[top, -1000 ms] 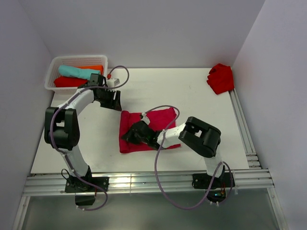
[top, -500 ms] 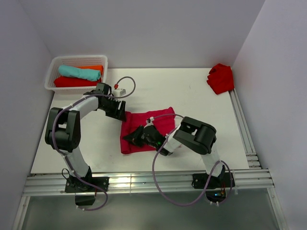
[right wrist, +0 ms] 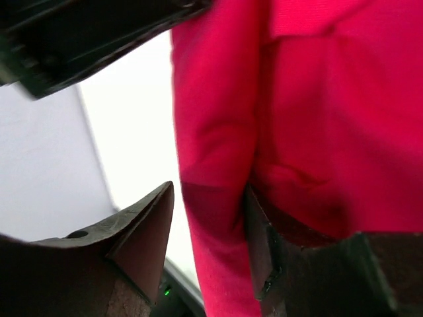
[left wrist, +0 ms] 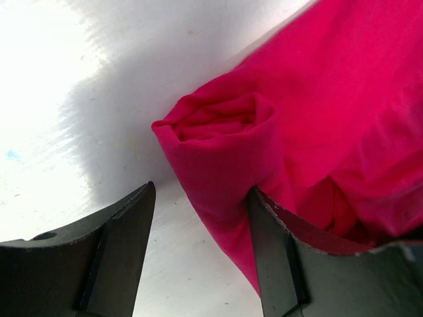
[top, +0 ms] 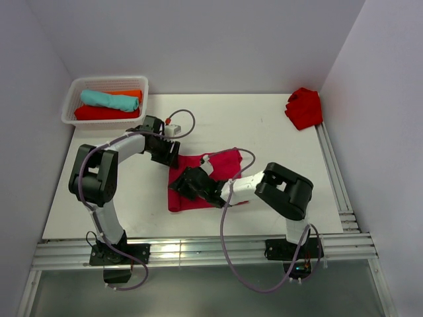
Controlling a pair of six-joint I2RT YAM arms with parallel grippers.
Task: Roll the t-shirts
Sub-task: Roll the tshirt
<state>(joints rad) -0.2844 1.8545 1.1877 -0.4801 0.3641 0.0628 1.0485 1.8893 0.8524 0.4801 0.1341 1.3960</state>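
The crimson t-shirt [top: 228,168] was laid mid-worktop [top: 277,125], its left edge rolled into a thick, wrinkled tube. This roll was straddled by the left tool [left wrist: 200,198] and right tool [right wrist: 208,201], both spread.

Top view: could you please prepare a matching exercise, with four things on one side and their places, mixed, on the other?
Things
1. crimson shirt
2. teal shirt
3. crumpled red shirt
4. basket

Places
A. far right corner of the table
B. middle of the table, one edge rolled
C. far left corner
D. rolled, inside the basket

Pairs: 1-B, 2-D, 3-A, 4-C
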